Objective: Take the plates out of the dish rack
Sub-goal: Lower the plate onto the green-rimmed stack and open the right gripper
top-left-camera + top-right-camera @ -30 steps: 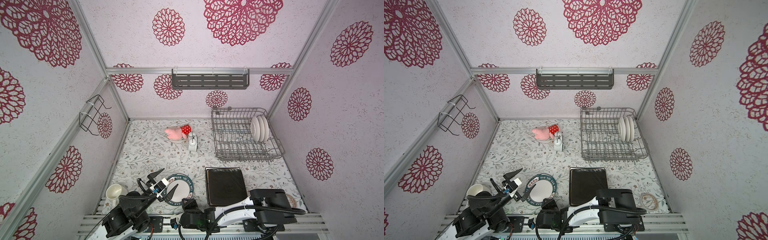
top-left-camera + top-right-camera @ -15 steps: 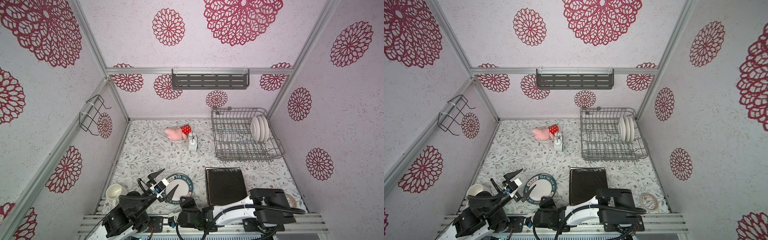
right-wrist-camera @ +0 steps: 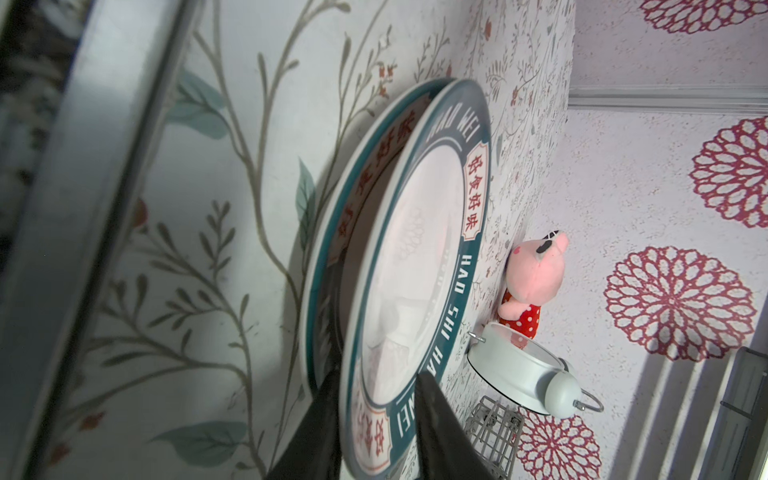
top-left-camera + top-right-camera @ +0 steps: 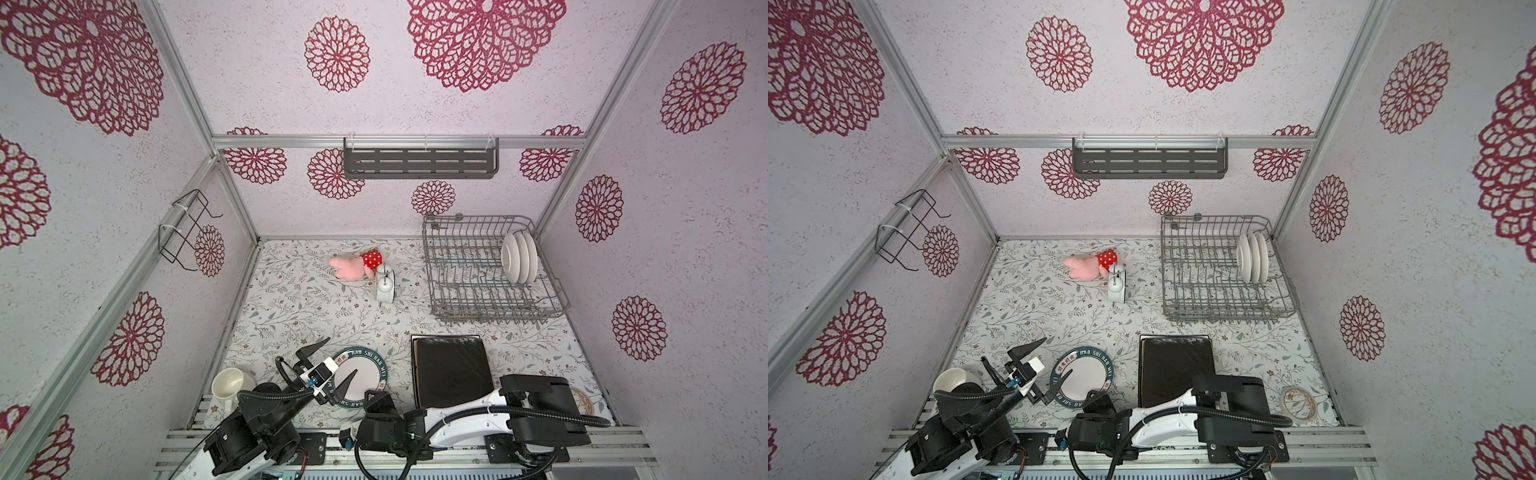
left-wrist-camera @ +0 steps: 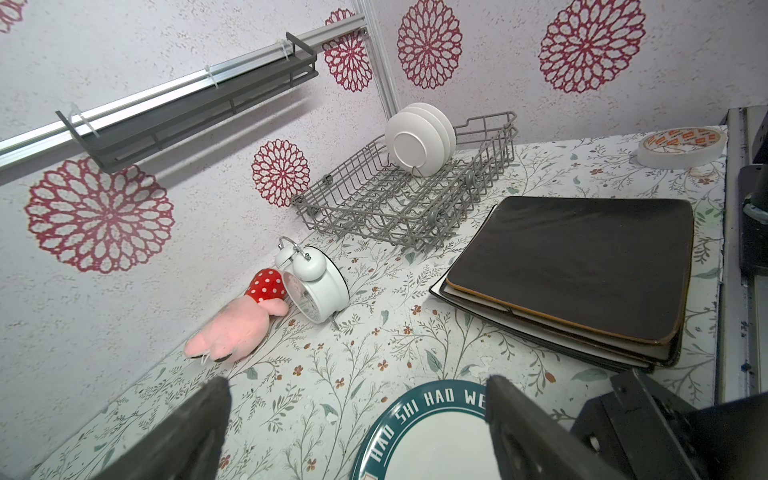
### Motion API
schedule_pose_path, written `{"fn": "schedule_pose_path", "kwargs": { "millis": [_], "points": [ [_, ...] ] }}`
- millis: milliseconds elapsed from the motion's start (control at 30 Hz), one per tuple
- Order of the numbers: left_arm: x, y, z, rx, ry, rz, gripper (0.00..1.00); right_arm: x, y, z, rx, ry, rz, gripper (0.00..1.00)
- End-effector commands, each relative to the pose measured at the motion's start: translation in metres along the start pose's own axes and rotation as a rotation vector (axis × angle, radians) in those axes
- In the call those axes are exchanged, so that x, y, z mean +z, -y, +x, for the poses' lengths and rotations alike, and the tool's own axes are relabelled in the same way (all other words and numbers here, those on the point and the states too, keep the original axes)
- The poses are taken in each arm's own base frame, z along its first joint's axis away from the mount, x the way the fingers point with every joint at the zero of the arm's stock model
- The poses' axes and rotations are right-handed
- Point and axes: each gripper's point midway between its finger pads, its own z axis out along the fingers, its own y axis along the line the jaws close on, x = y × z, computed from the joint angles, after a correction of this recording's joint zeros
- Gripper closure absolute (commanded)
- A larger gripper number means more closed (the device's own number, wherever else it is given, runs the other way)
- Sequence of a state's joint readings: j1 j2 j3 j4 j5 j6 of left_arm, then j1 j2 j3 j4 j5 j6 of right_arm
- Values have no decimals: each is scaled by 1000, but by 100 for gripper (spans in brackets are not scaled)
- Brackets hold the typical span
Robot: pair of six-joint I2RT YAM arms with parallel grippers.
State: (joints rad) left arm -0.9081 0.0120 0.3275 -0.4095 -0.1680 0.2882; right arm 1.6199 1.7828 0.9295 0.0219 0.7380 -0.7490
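The dish rack [image 4: 494,307] [image 4: 1225,313] [image 5: 374,208] stands at the back right. Three white round plates [image 4: 517,259] [image 5: 415,141] stand upright at its right end. A stack of dark square plates [image 4: 451,370] [image 5: 573,266] lies in front of it. At the front, a teal-rimmed round plate [image 4: 365,370] [image 3: 415,257] leans on a matching one [image 3: 357,187]. My right gripper [image 3: 376,376] [image 4: 370,397] holds its near rim between the jaws. My left gripper [image 4: 341,355] [image 5: 355,382] hangs wide open over that plate's left edge, holding nothing.
A white mug [image 4: 227,382] sits at the front left corner. A white alarm clock [image 4: 385,284] and a pink plush toy [image 4: 353,266] lie mid-table at the back. A tape roll [image 4: 1298,403] lies at the front right. A grey shelf [image 4: 419,162] and a wire holder [image 4: 183,232] hang on the walls.
The right wrist has edged slightly toward the back with the round plate's rim still between its jaws. The left arm has not moved.
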Motion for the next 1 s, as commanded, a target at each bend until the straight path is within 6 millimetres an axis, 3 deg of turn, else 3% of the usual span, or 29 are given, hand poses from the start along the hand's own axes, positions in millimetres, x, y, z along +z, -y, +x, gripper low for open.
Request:
{"fn": "schedule_pose_path", "kwargs": {
  "millis": [0,233,633,967],
  "points": [
    [-1,3,-3,18,18,15,3,-4,15,1,50,-20,22,68],
    [-1,4,-3,18,18,18,3,-3,13,3,59,-20,-7,60],
    [-1,4,-3,23,22,19,3,-3,9,4,57,-12,-75,58],
    [-1,7,-3,30,22,32,3,-3,9,5,63,-4,-157,48]
  ]
}}
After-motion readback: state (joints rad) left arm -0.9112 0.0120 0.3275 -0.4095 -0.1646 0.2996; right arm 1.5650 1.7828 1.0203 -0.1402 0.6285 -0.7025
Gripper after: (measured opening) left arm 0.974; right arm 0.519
